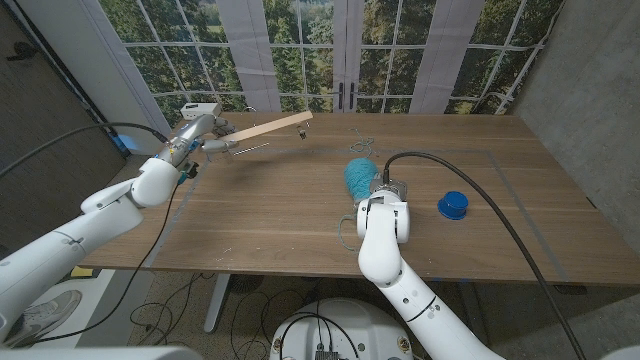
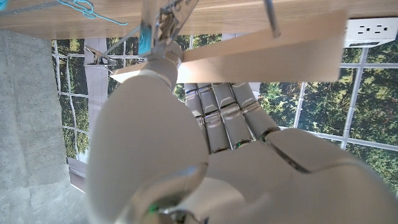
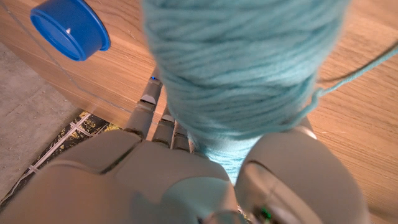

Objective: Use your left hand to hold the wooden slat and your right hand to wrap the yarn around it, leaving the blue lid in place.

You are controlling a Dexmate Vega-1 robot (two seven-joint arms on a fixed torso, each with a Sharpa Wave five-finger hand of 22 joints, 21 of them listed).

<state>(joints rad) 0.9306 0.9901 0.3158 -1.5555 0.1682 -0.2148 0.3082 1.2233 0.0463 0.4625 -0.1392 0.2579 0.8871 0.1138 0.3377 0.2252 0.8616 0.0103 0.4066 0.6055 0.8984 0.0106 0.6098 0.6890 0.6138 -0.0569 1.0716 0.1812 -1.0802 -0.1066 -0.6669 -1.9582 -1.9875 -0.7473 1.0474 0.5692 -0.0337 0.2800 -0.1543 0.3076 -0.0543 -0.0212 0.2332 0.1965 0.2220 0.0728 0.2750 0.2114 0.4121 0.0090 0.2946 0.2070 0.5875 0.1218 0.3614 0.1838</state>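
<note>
My left hand [image 1: 205,137] grips one end of the pale wooden slat [image 1: 270,127] and holds it above the table's far left, its free end pointing right. The left wrist view shows the slat [image 2: 261,56] across my left hand's [image 2: 205,155] fingers [image 2: 227,115]. My right hand [image 1: 381,193] is closing around the teal yarn ball [image 1: 359,175] near the table's middle. In the right wrist view the yarn ball [image 3: 249,68] bulges over my right hand [image 3: 186,174]. A loose teal strand [image 1: 364,144] lies on the far side of the ball. The blue lid [image 1: 452,206] sits on the table right of my right hand, also as the lid [image 3: 69,28].
The wooden table [image 1: 280,220] has thin tape lines marked on it. A white power strip [image 1: 200,108] lies at the far left edge behind my left hand. Windows stand behind the table.
</note>
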